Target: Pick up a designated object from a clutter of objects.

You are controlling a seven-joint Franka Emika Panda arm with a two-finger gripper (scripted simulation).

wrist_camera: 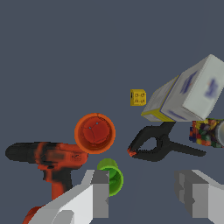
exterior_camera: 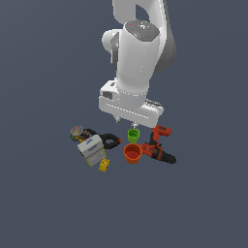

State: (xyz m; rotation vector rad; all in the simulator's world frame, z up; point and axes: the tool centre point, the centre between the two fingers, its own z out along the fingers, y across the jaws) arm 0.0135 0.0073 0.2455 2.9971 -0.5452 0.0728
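Note:
The orange-red cup (exterior_camera: pixel 132 153) stands upright in the clutter, mouth up, between the green cup (exterior_camera: pixel 133 135) and the front of the pile. In the wrist view the orange-red cup (wrist_camera: pixel 95 133) lies beyond the smaller green cup (wrist_camera: pixel 113 176), which one finger (wrist_camera: pixel 98 192) partly covers. My gripper (exterior_camera: pixel 126 122) hangs above the pile, close over the green cup, apart from the orange-red cup. The gripper (wrist_camera: pixel 146 194) is open and empty, jaws wide apart.
A red-and-black drill (exterior_camera: pixel 157 145) lies beside the cups, on the exterior view's right. A black-handled clamp (exterior_camera: pixel 107 140), a white-yellow box (exterior_camera: pixel 92 149), a can (exterior_camera: pixel 77 131) and a small yellow block (exterior_camera: pixel 104 165) lie on the exterior view's left. The floor is plain grey.

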